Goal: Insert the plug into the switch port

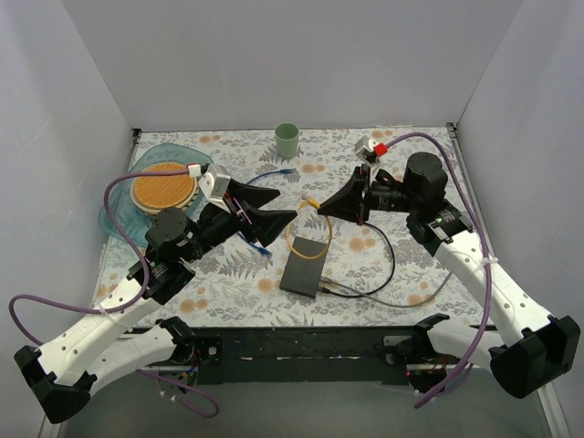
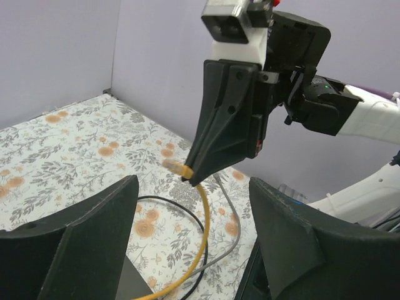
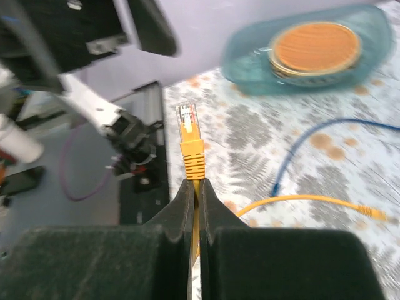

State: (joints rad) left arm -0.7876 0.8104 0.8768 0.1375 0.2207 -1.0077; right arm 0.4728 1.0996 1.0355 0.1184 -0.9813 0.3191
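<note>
The switch [image 1: 304,265] is a flat dark grey box lying mid-table; its sockets do not show. My right gripper [image 1: 321,208] is shut on a yellow cable just behind its clear-tipped plug [image 3: 189,128], held in the air above the table behind the switch. In the right wrist view the fingers [image 3: 182,206] pinch the cable and the plug sticks out past them. The yellow cable [image 1: 301,228] loops down over the switch. My left gripper [image 1: 285,210] is open and empty, facing the plug [image 2: 177,167] from the left, its jaws wide apart and clear of it.
A teal plate [image 1: 123,214] with an orange disc [image 1: 164,185] sits at the far left. A green cup [image 1: 287,140] stands at the back. A blue cable [image 1: 265,178], a black cable [image 1: 388,265] and a grey cable [image 1: 351,290] lie near the switch.
</note>
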